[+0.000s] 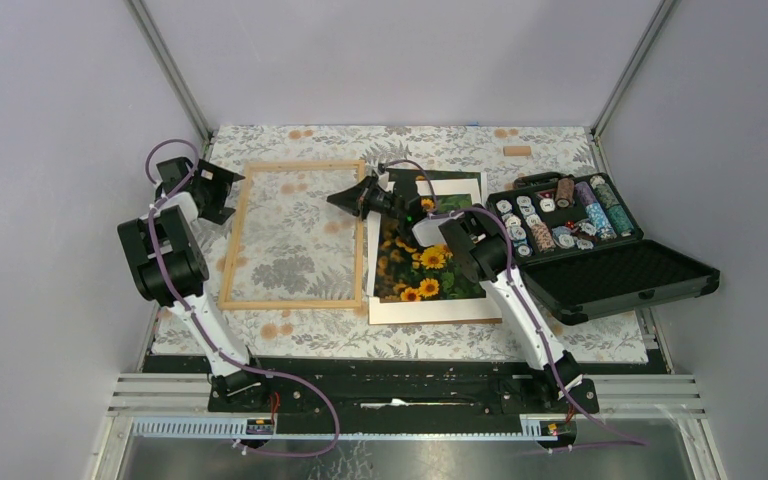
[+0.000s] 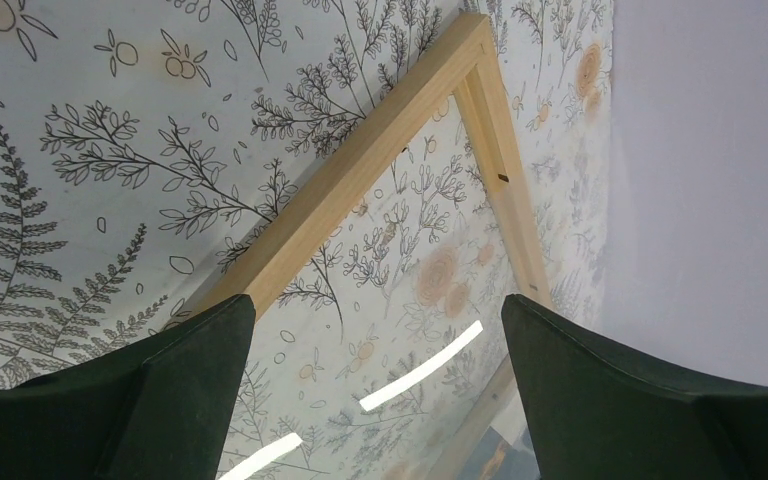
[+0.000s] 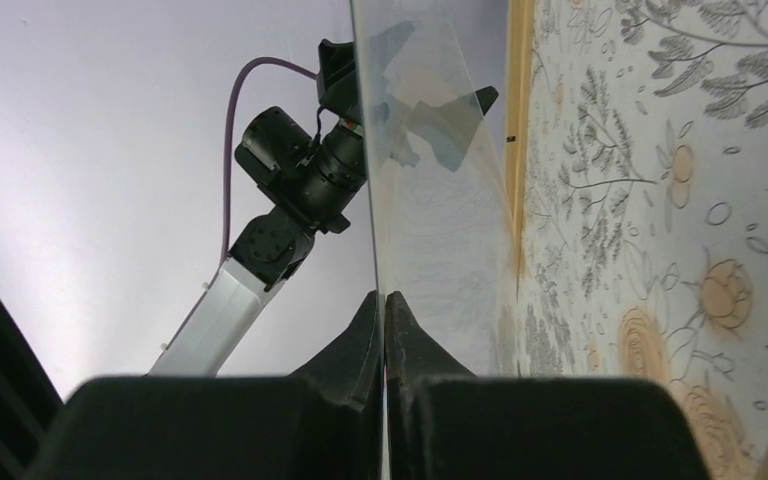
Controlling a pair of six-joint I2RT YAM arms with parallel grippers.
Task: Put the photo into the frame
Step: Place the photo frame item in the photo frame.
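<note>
The frame (image 1: 236, 235) of light wood lies flat on the floral cloth at left centre. My right gripper (image 1: 345, 197) reaches over its right rail and is shut on the edge of the clear pane (image 3: 430, 200); the fingers (image 3: 383, 295) pinch it edge-on, with the frame (image 3: 518, 100) beyond. My left gripper (image 1: 215, 190) is open and empty at the frame's far left corner; its wrist view shows the wooden corner (image 2: 360, 170) and the glossy pane (image 2: 410, 330) between the open gripper (image 2: 377, 310). The sunflower photo (image 1: 425, 265) lies to the right of the frame, partly under my right arm.
The photo rests under a white mat (image 1: 425, 310). An open black case (image 1: 625, 275) with poker chips (image 1: 560, 225) stands at the right. A small wooden block (image 1: 517, 151) lies at the far right. Grey walls close in on both sides.
</note>
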